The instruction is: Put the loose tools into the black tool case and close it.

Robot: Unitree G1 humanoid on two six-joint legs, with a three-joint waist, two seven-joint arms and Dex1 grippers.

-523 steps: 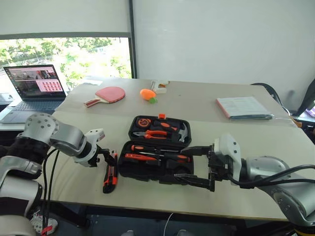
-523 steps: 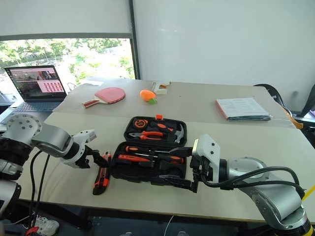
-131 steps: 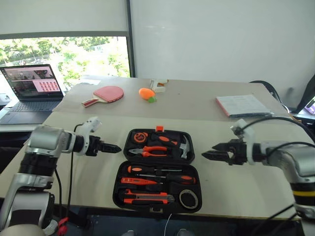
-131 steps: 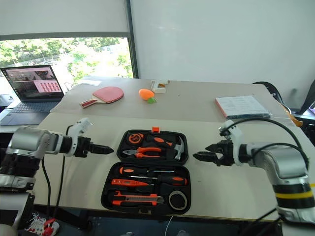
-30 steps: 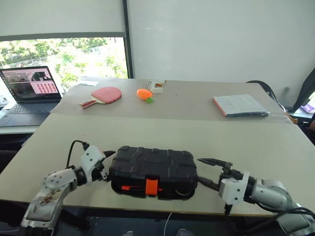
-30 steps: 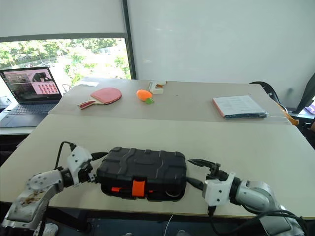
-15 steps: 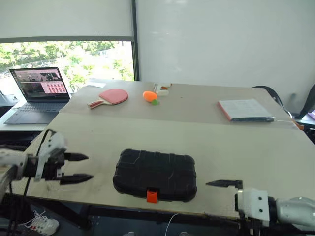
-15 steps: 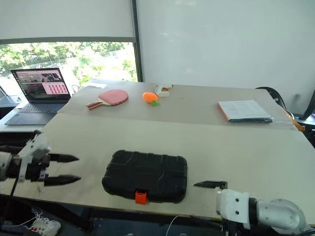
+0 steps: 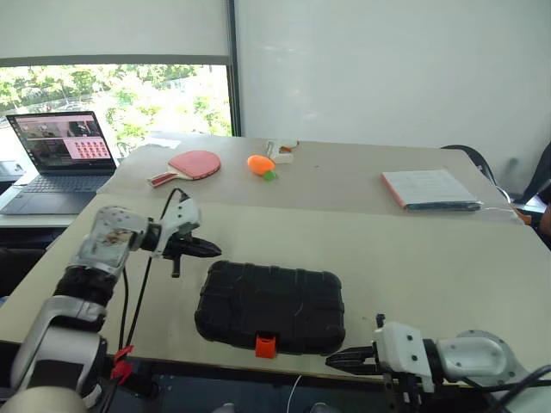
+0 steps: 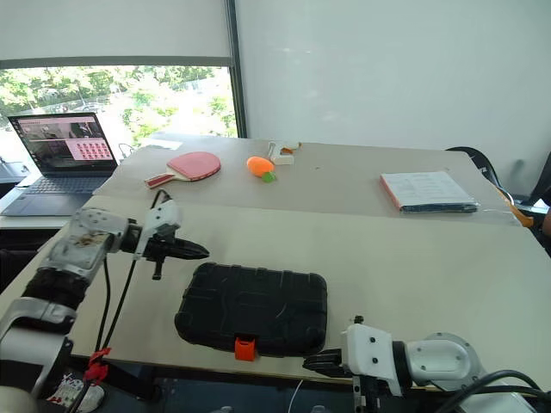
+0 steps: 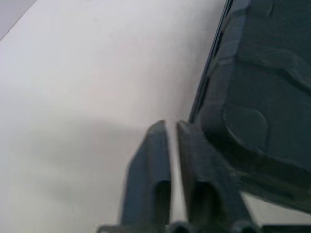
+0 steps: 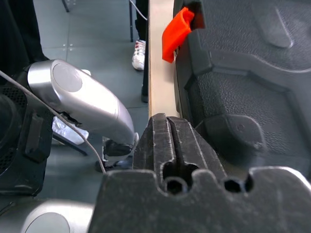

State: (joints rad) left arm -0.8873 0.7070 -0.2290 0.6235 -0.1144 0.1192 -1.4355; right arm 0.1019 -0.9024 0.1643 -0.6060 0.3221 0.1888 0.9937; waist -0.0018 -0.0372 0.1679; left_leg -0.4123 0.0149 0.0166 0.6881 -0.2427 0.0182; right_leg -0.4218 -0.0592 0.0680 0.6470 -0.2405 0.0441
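Left eye view, surface [image 9: 413, 258]: you see a broad pale surface with a second one butted against its far edge.
Black tool case [image 9: 271, 305]: it lies flat and closed near the front edge of the near surface, ribbed shell up. Its orange latch [image 9: 265, 346] faces you at the front rim. You cannot see any loose tool on the surface around it.
Laptop [image 9: 58, 155]: it stands open at the far left, on a separate desk, well apart from the case.
Document folder [image 9: 430, 189]: it lies flat on the far surface, to the right.
Red paddle [image 9: 189, 165]: it lies on the far surface, left of centre, near the orange carrot-shaped toy [image 9: 259, 164].
Left gripper [image 9: 211, 250]: its fingers are pressed together, empty, pointing toward the right. They hover just beside the case's rear left corner; in the left wrist view the fingers [image 11: 153, 160] sit close to the case edge, and you cannot tell whether they touch it.
Right gripper [image 9: 337, 361]: its fingers are pressed together, empty, pointing left along the front edge, just right of the case's front right corner. In the right wrist view the latch shows beyond the fingertips.
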